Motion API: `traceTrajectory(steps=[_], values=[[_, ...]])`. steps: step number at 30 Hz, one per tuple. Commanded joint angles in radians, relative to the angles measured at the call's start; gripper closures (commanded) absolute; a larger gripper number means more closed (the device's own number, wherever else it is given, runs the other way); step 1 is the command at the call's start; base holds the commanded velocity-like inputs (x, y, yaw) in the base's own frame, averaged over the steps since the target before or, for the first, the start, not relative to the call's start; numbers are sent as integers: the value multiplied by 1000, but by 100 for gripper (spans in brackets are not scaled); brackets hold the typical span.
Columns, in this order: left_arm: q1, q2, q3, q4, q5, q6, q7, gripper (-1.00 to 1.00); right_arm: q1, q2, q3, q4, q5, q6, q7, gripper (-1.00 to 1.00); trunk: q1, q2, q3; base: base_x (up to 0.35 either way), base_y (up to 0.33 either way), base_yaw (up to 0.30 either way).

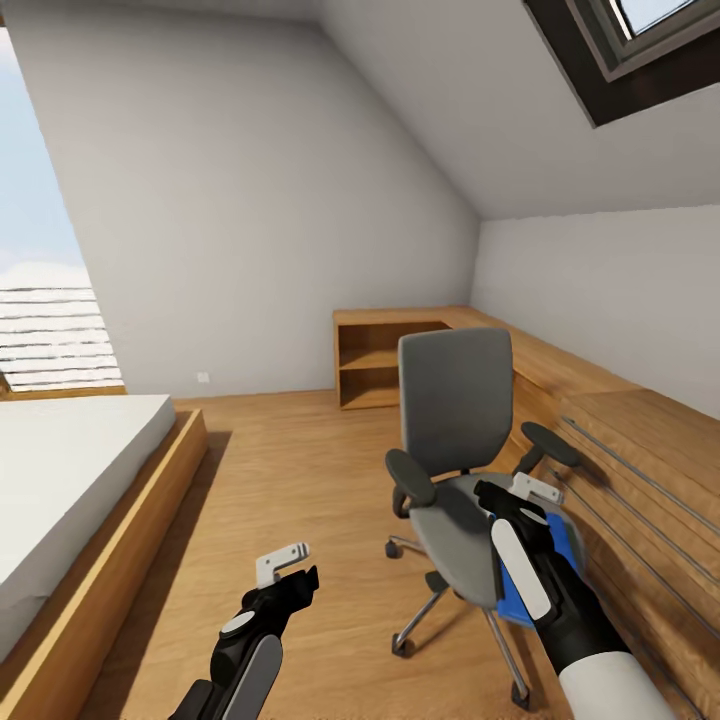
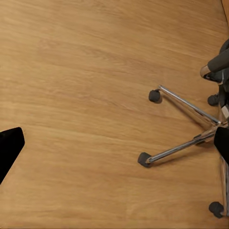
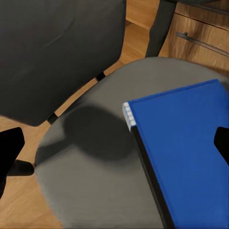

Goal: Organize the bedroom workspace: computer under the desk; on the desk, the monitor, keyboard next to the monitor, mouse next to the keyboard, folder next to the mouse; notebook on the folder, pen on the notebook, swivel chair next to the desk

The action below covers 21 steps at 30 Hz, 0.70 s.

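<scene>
Step in hand: you are reaching for the folder [image 3: 183, 152]; it lies flat on the seat of the swivel chair [image 1: 455, 400], on the half of the seat nearest the wooden cabinet [image 1: 620, 470].
Right claw [image 1: 520, 497]: it hovers over the seat, open wide and holding nothing; in the right wrist view one black fingertip [image 3: 8, 148] sits off the seat edge and the other over the blue cover.
Folder from claw: directly below and slightly toward the cabinet.
Long axis: the black spine edge runs roughly seat front to back, its pale-edged corner toward the seat middle.
Left claw [image 1: 288, 572]: over bare floor beside the chair base, nothing held; its opening I cannot tell.
Nearer arm: your right, by far.
</scene>
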Motion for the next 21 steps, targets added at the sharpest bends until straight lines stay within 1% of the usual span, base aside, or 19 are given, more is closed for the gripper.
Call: traceTrajectory(steps=[1,7,8,12,13,14,16,18,19,20,21], values=[[-1,0,-1,-1,8,2,9,-100,-1,-1,3,-2,-6,4,-8,-100,0,-1,-1,-30,28,-1],[-1,0,-1,-1,7,2,9,-100,-1,-1,3,-1,-6,4,-8,-100,0,-1,-1,-12,12,-6],[-1,1,2,-3,7,2,11,-100,-1,-2,2,0,-7,4,-7,-100,0,-1,-1,-1,1,-242],[-1,1,30,-3,8,2,13,-100,-1,-2,-4,1,-10,3,-5,-100,0,-1,0,0,0,-267],[-1,0,53,-4,10,2,13,-100,-1,-3,-10,2,-20,2,-4,-100,0,-1,0,0,0,-280],[-1,0,65,-5,12,2,13,-100,-1,-3,-13,3,-28,1,-4,-100,0,-1,0,0,0,-282],[-1,-1,99,-15,17,3,12,-100,0,-6,-24,6,-76,0,-2,-100,0,-1,0,0,0,-287],[-1,-2,108,-25,21,3,11,-100,0,-10,-29,6,-104,0,-1,-100,0,-1,0,0,0,-289],[-1,-2,114,-34,28,4,11,-100,0,-18,-34,7,-131,-1,-1,-100,0,-1,0,0,0,-290],[-1,-2,120,-44,43,4,11,-100,0,-34,-47,7,-175,-1,1,-100,0,-1,0,0,0,-291],[-1,-1,122,-46,49,4,12,-100,0,-40,-53,8,-192,-1,2,-100,0,-1,0,0,0,-291]])
